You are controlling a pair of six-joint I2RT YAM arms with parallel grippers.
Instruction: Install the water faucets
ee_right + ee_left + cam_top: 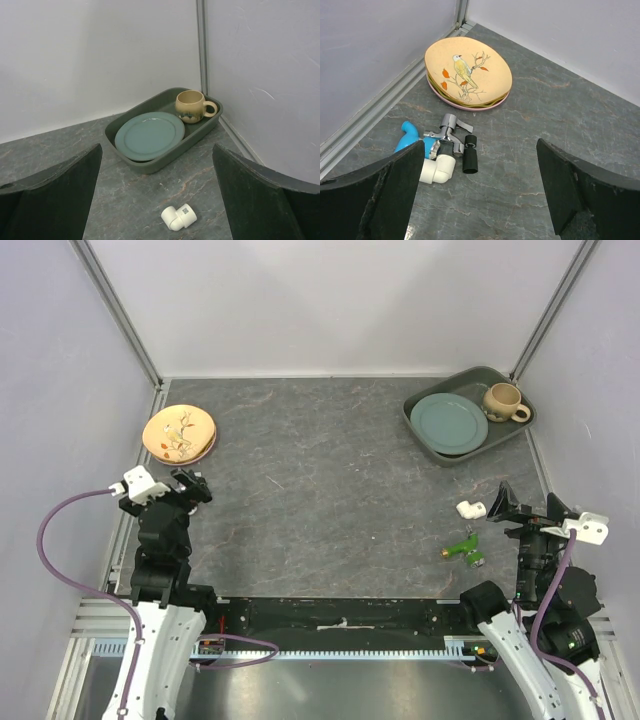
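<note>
My left pincer [480, 200] hangs with its fingers spread wide, nothing between them. Just beyond it on the grey stone-patterned desk [545, 125] lies the bright blue plastic faucet [409, 139], bunched against a chrome valve [447, 131]. My right pincer [528, 508] is likewise agape and empty. The small green plastic faucet [465, 547] lies near its left, and a white elbow pipe piece [178, 217] lies ahead. Farther back, the dark green rectangular tray [150, 164] holds a flat teal plate [149, 135] and an upright beige mug [192, 106]. Far left, a yellow bird-painted plate [467, 72] is stacked on another.
</note>
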